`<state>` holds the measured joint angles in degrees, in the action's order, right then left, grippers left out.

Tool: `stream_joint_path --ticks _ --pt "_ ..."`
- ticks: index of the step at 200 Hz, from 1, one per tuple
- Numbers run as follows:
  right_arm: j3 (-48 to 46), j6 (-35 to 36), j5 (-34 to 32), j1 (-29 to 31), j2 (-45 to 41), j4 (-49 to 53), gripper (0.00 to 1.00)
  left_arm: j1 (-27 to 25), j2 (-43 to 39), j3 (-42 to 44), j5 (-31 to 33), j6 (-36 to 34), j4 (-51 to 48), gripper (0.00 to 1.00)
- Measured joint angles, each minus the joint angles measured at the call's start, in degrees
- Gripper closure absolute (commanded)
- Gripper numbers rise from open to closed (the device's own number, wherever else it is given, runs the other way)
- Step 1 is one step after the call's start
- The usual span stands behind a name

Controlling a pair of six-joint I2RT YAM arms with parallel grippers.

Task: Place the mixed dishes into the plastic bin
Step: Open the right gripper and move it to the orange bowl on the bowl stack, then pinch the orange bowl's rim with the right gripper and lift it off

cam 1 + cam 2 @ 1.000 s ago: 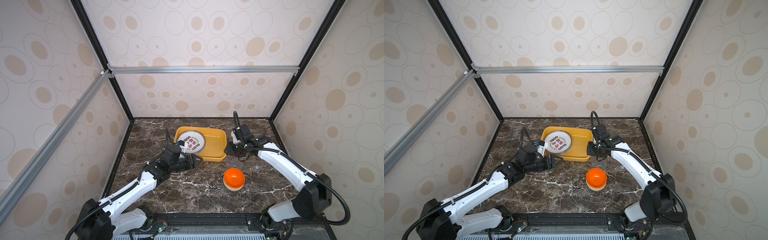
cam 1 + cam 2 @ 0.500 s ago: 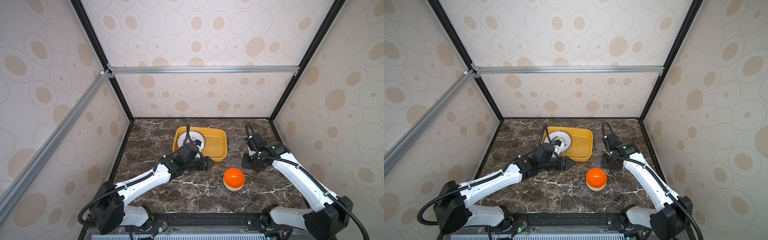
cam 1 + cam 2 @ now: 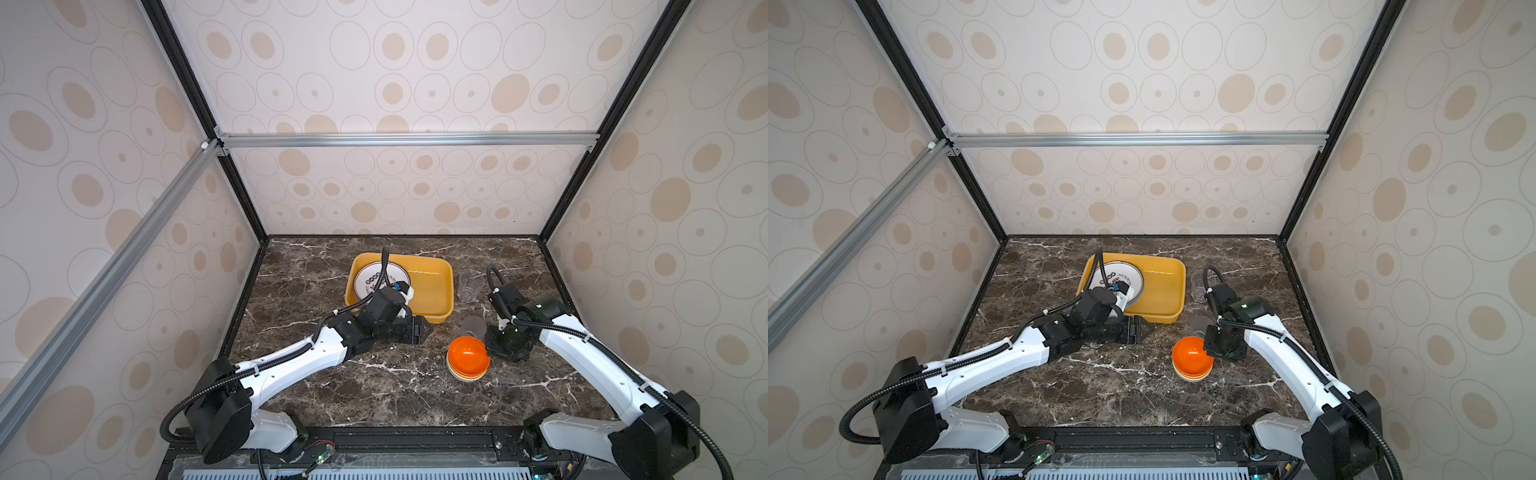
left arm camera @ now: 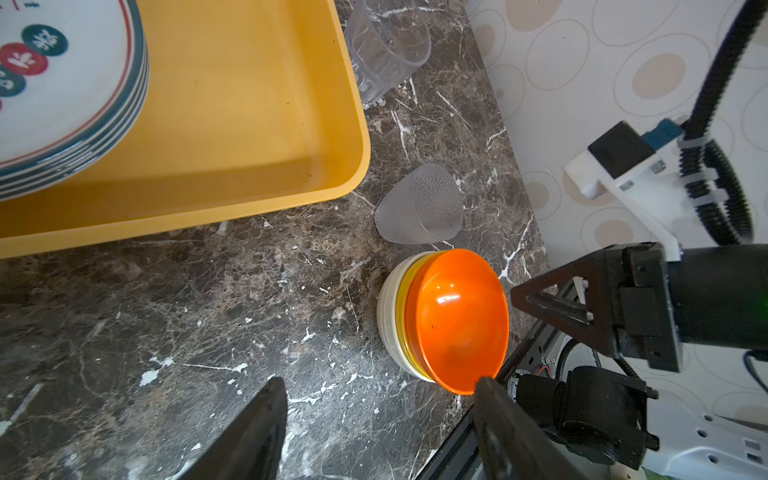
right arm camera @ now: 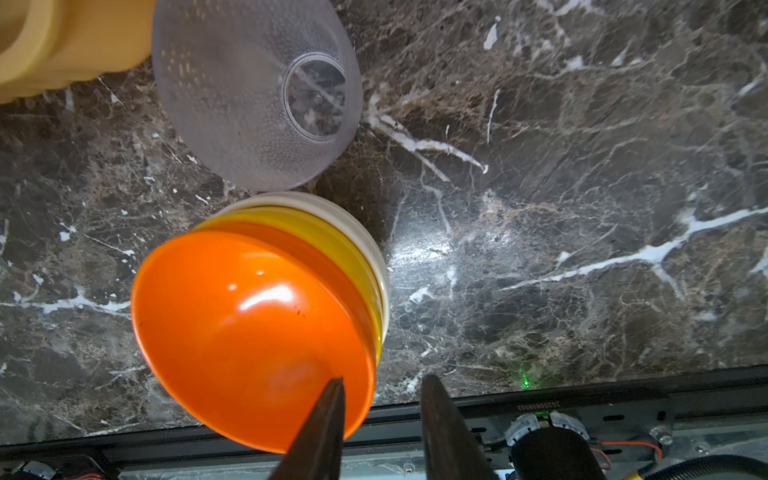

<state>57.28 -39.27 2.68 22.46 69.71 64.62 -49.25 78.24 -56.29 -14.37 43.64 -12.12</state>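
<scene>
The bowls [image 3: 467, 359], orange nested in yellow nested in off-white, sit on the table [image 3: 374, 395] right of centre in both top views. They are just below the lower right corner of the bin [image 3: 430, 286] and outside it. Plates [image 3: 374, 282] lie in the bin's left half. The stack looks like light, stiff, glossy plastic, so I judge it slippery and apt to slide, or to shed a bowl if tipped. The best hold is a pinch across the rim, deep enough to catch all three walls. The right gripper [image 5: 380, 386] is coming down above that rim at the lower middle of its wrist view, no finger inside the orange bowl yet, jaws narrow. They do not pinch it yet. The left gripper [image 4: 378, 395] hangs wide and empty left of the stack. A greyish cup [image 5: 253, 91] sits just beside the stack and could be knocked.
</scene>
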Motion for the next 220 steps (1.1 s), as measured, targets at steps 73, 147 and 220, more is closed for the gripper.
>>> stream_joint_path --ticks 73,147,220 --pt "-1.9 -0.4 1.8 0.0 2.4 -3.0 0.76 0.0 0.0 0.0 0.4 0.0 0.0 0.30" --pt "-2.4 -0.3 2.1 0.0 3.3 -4.0 0.86 0.0 0.0 0.3 0.6 0.0 0.0 0.31" --pt "-2.3 0.6 2.1 0.0 3.3 -3.1 0.97 0.0 0.0 0.5 0.9 0.0 0.0 0.31"
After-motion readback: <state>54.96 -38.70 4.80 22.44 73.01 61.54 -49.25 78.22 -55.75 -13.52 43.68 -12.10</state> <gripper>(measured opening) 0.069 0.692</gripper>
